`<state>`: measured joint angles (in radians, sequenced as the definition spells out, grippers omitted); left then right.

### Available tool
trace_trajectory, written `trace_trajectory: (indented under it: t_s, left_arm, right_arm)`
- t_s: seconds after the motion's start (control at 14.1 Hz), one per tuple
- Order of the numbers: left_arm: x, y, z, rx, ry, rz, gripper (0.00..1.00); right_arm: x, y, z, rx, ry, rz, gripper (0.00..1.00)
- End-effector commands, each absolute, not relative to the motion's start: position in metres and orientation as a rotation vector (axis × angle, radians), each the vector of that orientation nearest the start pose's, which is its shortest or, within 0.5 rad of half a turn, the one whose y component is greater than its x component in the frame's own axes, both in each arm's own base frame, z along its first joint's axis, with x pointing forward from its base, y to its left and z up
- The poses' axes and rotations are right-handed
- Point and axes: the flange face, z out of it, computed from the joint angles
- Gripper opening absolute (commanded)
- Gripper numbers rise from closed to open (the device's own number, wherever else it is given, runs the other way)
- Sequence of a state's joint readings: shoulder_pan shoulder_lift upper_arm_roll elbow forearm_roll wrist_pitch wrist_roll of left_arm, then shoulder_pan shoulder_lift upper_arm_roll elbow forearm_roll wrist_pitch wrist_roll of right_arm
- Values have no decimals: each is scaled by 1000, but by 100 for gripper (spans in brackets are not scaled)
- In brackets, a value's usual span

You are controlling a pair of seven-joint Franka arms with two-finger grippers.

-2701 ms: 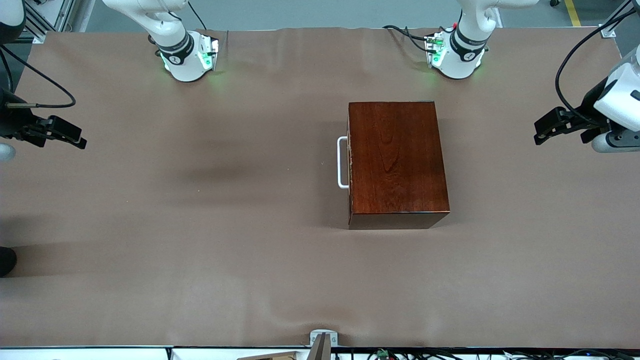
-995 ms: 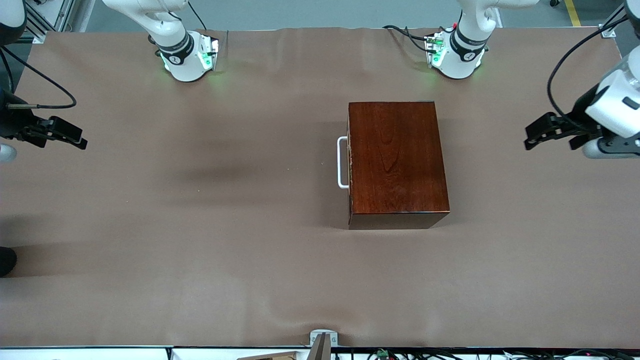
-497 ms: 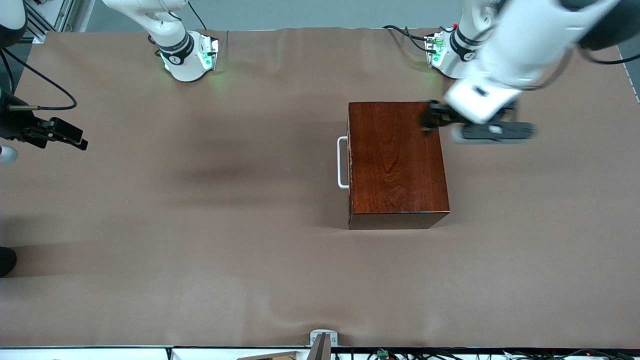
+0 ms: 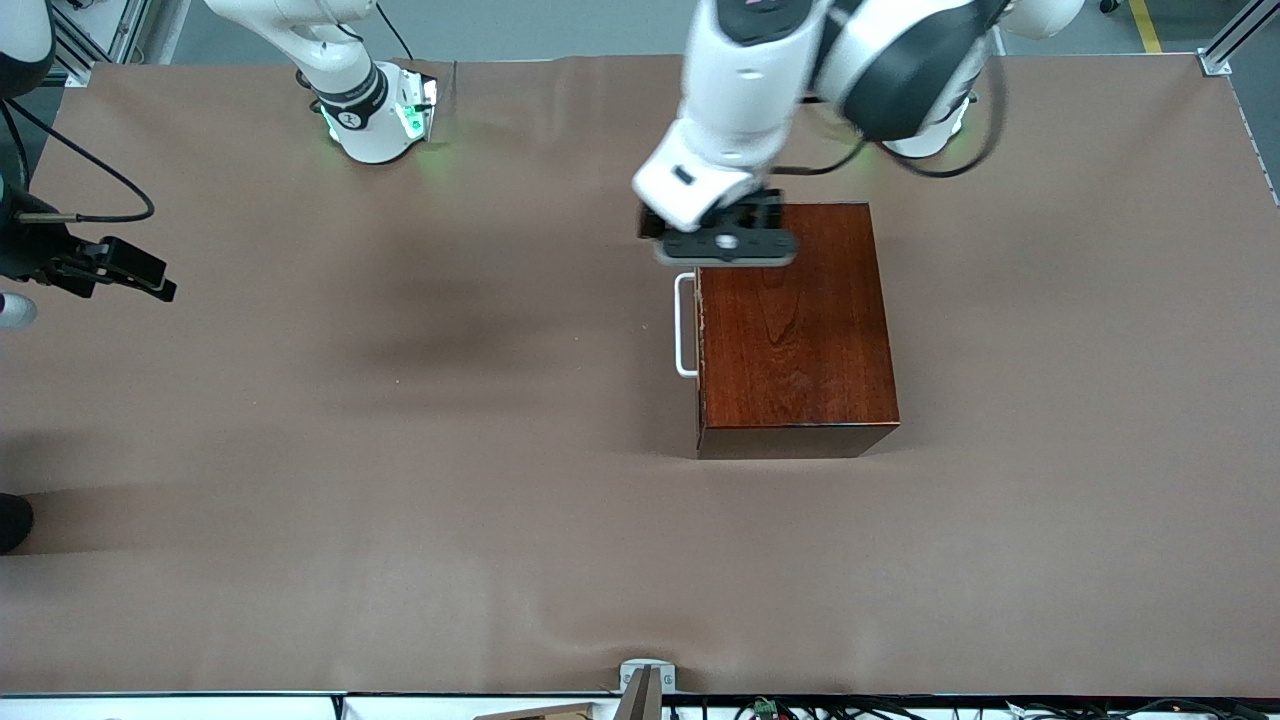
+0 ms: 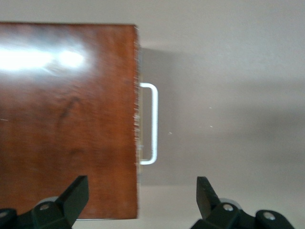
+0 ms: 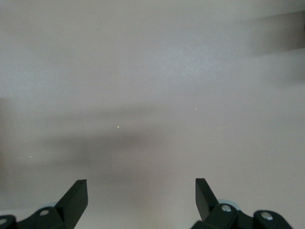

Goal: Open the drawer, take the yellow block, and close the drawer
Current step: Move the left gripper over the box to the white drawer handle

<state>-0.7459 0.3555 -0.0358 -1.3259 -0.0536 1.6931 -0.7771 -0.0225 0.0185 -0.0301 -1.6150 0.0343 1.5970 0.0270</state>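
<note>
The tabletop (image 4: 400, 500) carries the wooden box (image 4: 795, 330), its drawer (image 4: 700, 325) shut, so the yellow block is hidden. The left hand (image 4: 727, 243), fingers (image 5: 74, 198) spread, hovers over the box corner just above the white handle (image 4: 684, 325). Descending off-line, it could strike the lid rather than straddle the bar. The right hand (image 4: 130, 270) waits spread at its arm's end.
</note>
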Motion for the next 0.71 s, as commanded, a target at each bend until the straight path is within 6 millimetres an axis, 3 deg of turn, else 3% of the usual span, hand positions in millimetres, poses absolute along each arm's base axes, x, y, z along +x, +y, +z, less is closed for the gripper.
trace_trajectory:
  t_s: [0.0, 0.28, 0.5, 0.64]
  left_arm:
    - [470, -499, 514, -3194, -20, 53, 100]
    - [476, -514, 472, -3169, 7, 56, 100]
    - [458, -544, 438, -3094, 131, -36, 100]
    - [456, -551, 416, -3072, 151, -16, 100]
  right_arm:
    - [562, -30, 597, -3106, 135, 52, 100]
    - [562, -28, 597, -3106, 128, 52, 100]
    - [563, -27, 598, -3106, 126, 49, 100]
    - [563, -27, 597, -3106, 126, 54, 100]
